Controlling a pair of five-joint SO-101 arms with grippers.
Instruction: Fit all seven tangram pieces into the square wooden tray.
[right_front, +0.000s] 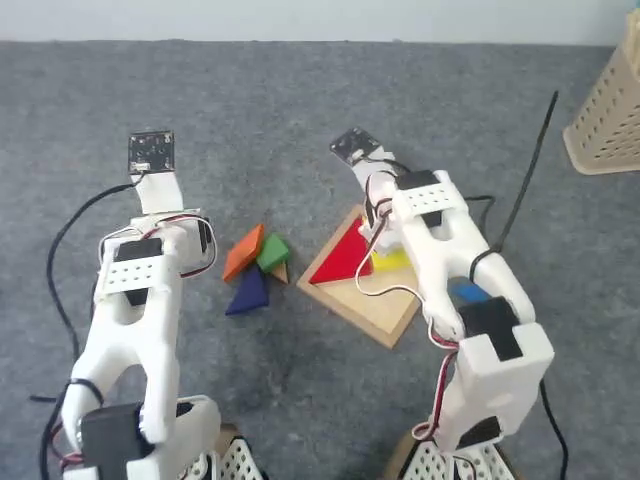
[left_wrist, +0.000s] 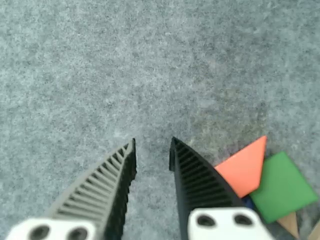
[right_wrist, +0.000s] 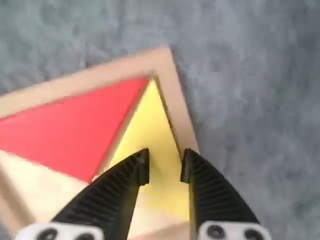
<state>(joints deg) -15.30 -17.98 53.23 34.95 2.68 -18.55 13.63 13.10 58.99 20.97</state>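
The square wooden tray (right_front: 375, 318) lies turned like a diamond on the grey carpet, its rim (right_wrist: 175, 95) close under my right arm. In it lie a red triangle (right_front: 343, 258) (right_wrist: 75, 130) and a yellow triangle (right_front: 392, 262) (right_wrist: 150, 130). My right gripper (right_wrist: 164, 159) hangs over the yellow triangle near a tray corner, narrowly open and holding nothing. Left of the tray sit an orange piece (right_front: 243, 252) (left_wrist: 245, 165), a green square (right_front: 273, 250) (left_wrist: 280, 187), a dark blue triangle (right_front: 248, 292) and a small tan piece (right_front: 282, 272). My left gripper (left_wrist: 152, 147) is over bare carpet beside the orange piece, narrowly open and empty.
A perforated beige basket (right_front: 605, 110) stands at the back right. A black cable (right_front: 525, 185) runs across the carpet behind the right arm. Open carpet stretches behind the loose pieces and the tray.
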